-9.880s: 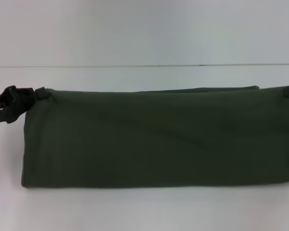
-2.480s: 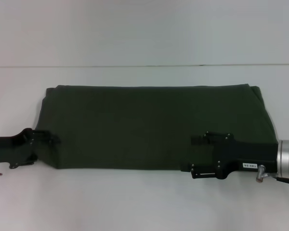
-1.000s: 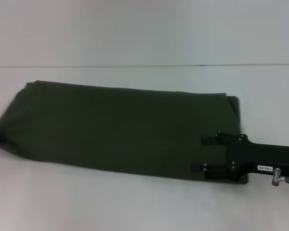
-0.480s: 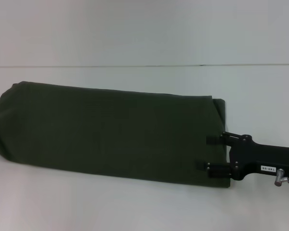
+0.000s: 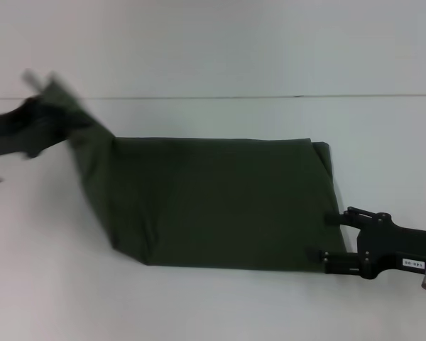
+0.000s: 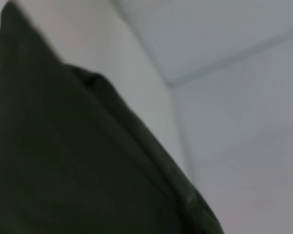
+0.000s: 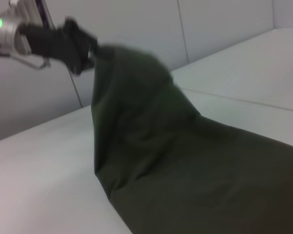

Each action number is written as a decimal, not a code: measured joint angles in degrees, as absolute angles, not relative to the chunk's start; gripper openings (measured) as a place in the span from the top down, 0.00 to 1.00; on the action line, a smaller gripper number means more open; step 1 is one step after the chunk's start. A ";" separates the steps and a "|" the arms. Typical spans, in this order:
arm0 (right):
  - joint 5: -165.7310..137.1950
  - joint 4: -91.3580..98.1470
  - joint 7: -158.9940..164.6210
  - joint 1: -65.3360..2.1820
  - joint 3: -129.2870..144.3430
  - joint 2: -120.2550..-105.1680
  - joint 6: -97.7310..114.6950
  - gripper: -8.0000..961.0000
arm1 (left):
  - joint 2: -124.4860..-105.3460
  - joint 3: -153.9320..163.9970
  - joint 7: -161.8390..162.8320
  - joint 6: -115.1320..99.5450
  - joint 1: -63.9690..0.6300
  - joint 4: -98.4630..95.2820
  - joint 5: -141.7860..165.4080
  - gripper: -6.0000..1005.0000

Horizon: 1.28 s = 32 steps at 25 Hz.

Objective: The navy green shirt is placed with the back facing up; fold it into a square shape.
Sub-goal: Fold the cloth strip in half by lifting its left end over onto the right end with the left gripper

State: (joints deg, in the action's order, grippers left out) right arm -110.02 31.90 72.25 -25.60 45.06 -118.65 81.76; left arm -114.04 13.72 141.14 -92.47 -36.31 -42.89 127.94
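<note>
Dark olive cotton covers most of the white table (image 5: 220, 305): the navy green shirt (image 5: 220, 202), already narrowed into a long band, lies flat from the right gripper outward, while its far end rises off the surface toward the left gripper. That raised end is held up, by the look of it, so it can be carried over the flat part and shorten the band into a square.

The left gripper (image 5: 39, 117) is up in the air, well clear of the table, with its fingers closed on the end of the cloth; the right wrist view shows the fabric hanging down from it in a taut peak.

The right gripper (image 5: 335, 238) sits low at the opposite end, its two fingers apart, one at the short edge of the shirt and one just beside the near corner. It grips nothing; it hovers above that end, drawing back from the cloth.
</note>
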 joint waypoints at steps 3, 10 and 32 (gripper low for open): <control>-110.04 31.91 72.18 -25.19 44.94 -118.65 81.49 0.04 | -116.50 19.47 141.23 -92.94 -39.01 -42.81 122.13 0.87; -110.04 31.91 72.21 -23.77 44.53 -118.70 81.51 0.04 | -123.76 30.92 140.27 -86.24 -45.34 -41.03 115.22 0.85; -110.05 32.59 72.58 -21.29 40.80 -118.15 85.10 0.04 | -124.72 42.19 107.05 -74.45 -47.67 -6.24 94.95 0.80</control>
State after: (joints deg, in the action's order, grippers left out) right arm -110.05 32.59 72.58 -21.29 40.80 -118.15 85.10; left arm -124.72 42.19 107.05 -74.45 -47.67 -6.24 94.95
